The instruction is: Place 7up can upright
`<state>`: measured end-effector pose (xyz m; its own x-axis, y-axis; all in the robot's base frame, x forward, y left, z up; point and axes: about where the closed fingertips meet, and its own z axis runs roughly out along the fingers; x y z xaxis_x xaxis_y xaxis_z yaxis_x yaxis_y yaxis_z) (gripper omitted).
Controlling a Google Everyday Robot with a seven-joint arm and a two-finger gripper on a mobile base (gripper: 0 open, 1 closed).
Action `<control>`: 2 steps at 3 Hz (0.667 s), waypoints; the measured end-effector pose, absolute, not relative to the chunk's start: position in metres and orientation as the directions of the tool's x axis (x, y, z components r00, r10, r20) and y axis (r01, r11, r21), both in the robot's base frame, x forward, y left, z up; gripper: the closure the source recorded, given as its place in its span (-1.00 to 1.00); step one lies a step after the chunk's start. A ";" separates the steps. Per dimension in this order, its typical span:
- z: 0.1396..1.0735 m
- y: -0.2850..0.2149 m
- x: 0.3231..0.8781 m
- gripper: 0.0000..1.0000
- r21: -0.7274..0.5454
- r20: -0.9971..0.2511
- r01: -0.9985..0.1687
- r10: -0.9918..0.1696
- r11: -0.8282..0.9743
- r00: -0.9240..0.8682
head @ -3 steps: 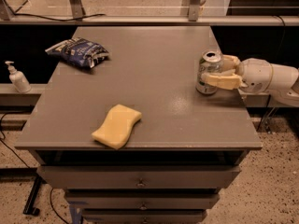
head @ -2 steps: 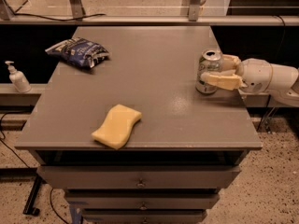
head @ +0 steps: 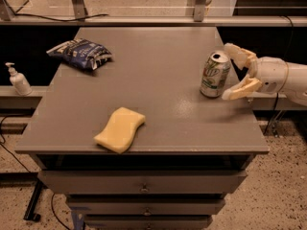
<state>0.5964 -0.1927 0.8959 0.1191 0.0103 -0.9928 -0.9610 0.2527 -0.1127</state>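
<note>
The 7up can (head: 215, 74) is a silvery can with green lettering and a silver top. It stands upright on the grey table (head: 158, 85) near the right edge. My gripper (head: 229, 72) comes in from the right, just beside the can. Its cream fingers (head: 240, 88) are spread apart and no longer hold the can; one reaches behind the can's top, the other lies low at its right.
A yellow sponge (head: 120, 129) lies near the table's front edge. A dark blue chip bag (head: 80, 53) lies at the back left. A white pump bottle (head: 17, 80) stands on a ledge left of the table. Drawers sit below the tabletop.
The gripper has opened and drawn back a little to the right, letting go of the can. The can stays upright in the same place.
</note>
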 end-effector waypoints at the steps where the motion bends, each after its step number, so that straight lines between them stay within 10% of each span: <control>1: 0.919 -0.221 0.585 -1.00 -0.149 -0.989 -0.942 -0.023 0.302 0.149; 2: 0.949 -0.258 0.554 -1.00 -0.190 -0.982 -0.911 -0.076 0.365 0.175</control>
